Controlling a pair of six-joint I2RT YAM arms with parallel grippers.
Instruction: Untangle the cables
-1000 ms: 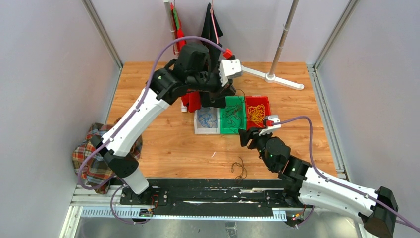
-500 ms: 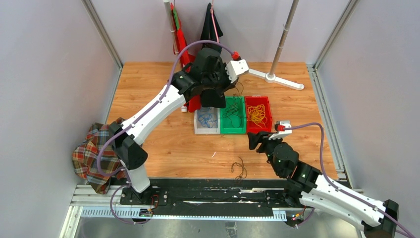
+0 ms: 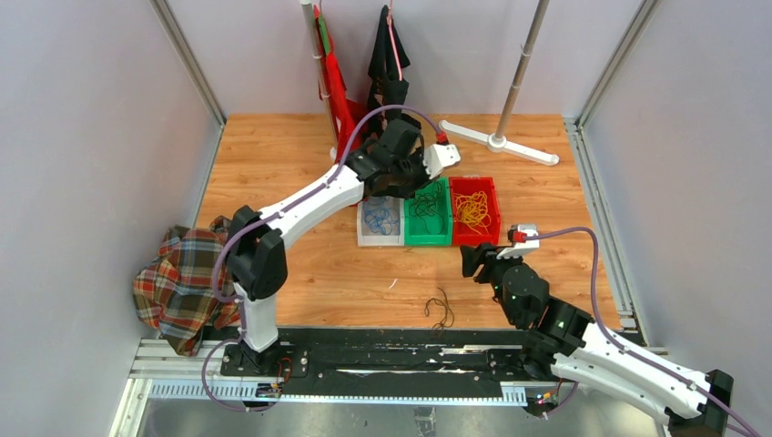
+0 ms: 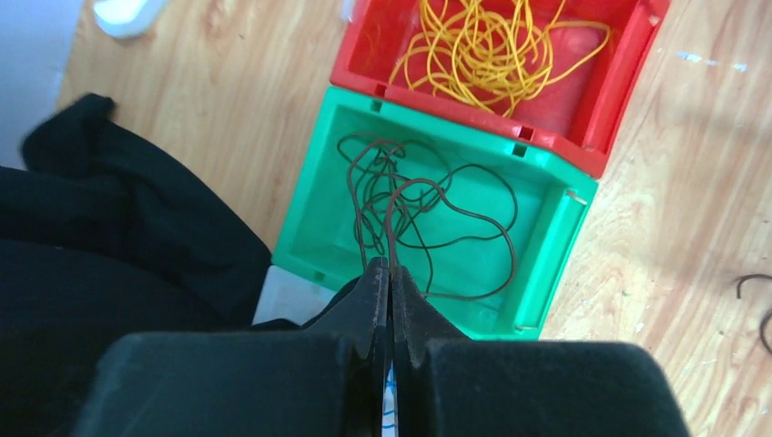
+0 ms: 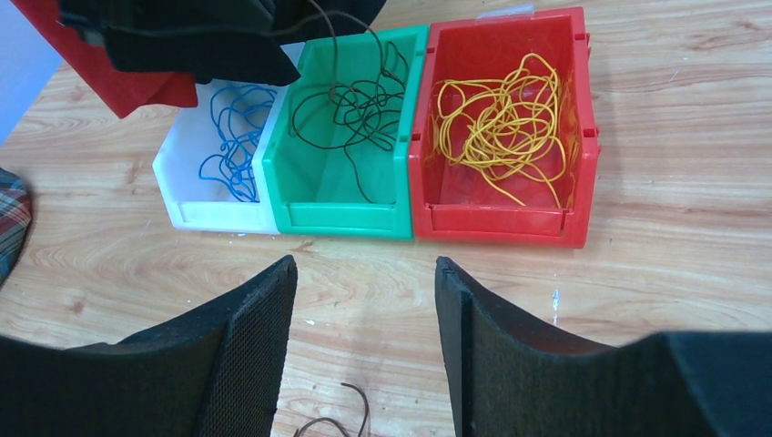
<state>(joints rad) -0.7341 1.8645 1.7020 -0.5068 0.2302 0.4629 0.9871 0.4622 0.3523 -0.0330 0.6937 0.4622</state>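
Dark cable (image 4: pixel 389 228) in L end effector (image 4: pixel 391 265)

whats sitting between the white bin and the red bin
The green bin, side by side with the white bin and the red bin. It holds a tangle of dark cables. The right wrist view shows this most clearly.

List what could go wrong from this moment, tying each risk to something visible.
The left hand is shut on one strand of the tangled dark brown wire in the green plastic bin; pulling may tighten knots or drag the bin.
A trailing strand could fall among the yellow wires in the adjoining red plastic bin.
The open right hand hovers near a loose dark wire on the wooden table and might sweep it away.
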